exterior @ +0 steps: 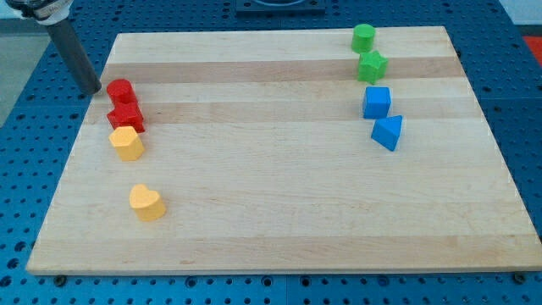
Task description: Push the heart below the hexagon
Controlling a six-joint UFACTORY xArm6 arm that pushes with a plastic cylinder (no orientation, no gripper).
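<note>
The yellow heart lies near the board's left edge, toward the view's bottom. A yellow block that looks like a hexagon sits above it, slightly to the left and apart from it. Two red blocks stand above the hexagon: a red star-like one touching it, and a red rounded one at the top of the column. My tip is at the board's left edge, just left of the top red block and well above the heart.
The wooden board lies on a blue perforated table. At the view's upper right stand a green cylinder, a green star, a blue cube and a blue triangular block.
</note>
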